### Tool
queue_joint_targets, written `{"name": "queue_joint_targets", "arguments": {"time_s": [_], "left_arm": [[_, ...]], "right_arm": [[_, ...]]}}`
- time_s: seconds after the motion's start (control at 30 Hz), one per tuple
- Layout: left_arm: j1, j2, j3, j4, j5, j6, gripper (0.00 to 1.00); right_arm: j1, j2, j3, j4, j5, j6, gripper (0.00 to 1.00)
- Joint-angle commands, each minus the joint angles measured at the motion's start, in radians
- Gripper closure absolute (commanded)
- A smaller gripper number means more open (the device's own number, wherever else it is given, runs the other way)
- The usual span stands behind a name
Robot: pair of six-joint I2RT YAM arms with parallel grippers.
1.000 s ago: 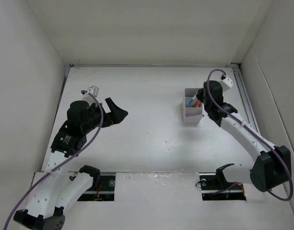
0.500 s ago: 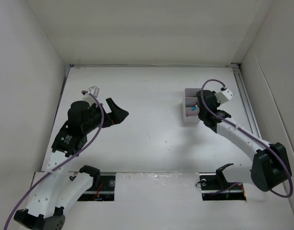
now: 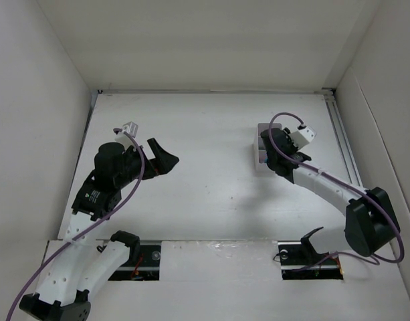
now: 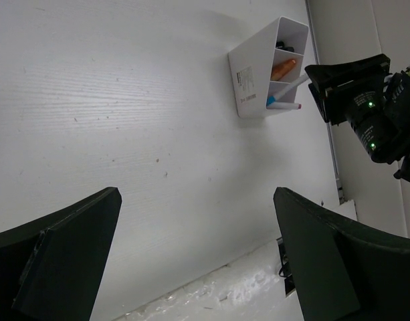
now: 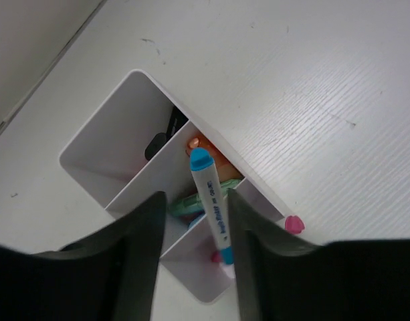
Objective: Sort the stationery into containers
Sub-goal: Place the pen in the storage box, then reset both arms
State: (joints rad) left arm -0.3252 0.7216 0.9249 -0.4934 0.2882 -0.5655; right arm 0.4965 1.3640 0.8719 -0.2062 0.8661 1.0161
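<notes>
The white divided box (image 5: 104, 144) stands at the back right of the table and also shows in the top view (image 3: 259, 151) and the left wrist view (image 4: 255, 73). It holds an orange marker (image 5: 206, 148), a green one (image 5: 188, 204) and a black one (image 5: 163, 134). My right gripper (image 5: 194, 200) hangs over the box, jaws open. A white marker with blue caps (image 5: 210, 200) stands slanted between them against the right finger, its lower end in the near compartment. A pink tip (image 5: 293, 224) shows at the box's corner. My left gripper (image 3: 166, 155) is open and empty, far left of the box.
White walls enclose the table on the left, back and right. A rail (image 3: 342, 134) runs along the right edge beside the box. The arm bases and two dark slots (image 3: 141, 257) lie at the near edge.
My right gripper has moved down over the box, and now covers most of it in the top view. The left arm has not moved.
</notes>
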Motion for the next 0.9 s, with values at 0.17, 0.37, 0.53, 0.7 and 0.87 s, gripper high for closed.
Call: {"name": "queue_joint_targets", "arguments": {"time_s": [0.17,0.37,0.53,0.7,0.87], "left_arm": [[0.002,-0.013,0.026,0.019,0.002,0.007,0.0],[0.002,-0.013,0.066,0.019,-0.007,0.007,0.0],[0.002,-0.013,0.112,-0.011,-0.032,0.016,0.0],[0.002,-0.013,0.178,-0.069,-0.116,0.016,0.0],[0.002,-0.062,0.163,-0.048,-0.158,-0.028,0.0]], "right_arm": [[0.03,-0.052,0.036,-0.084,0.04,0.056,0.32],[0.053,-0.193,0.095,-0.14,-0.025,-0.042,0.01],[0.092,-0.307,0.139,-0.232,-0.166,-0.088,0.0],[0.162,-0.545,0.118,-0.321,-0.181,-0.038,0.0],[0.143,-0.817,0.059,-0.38,-0.09,0.05,0.0]]}}
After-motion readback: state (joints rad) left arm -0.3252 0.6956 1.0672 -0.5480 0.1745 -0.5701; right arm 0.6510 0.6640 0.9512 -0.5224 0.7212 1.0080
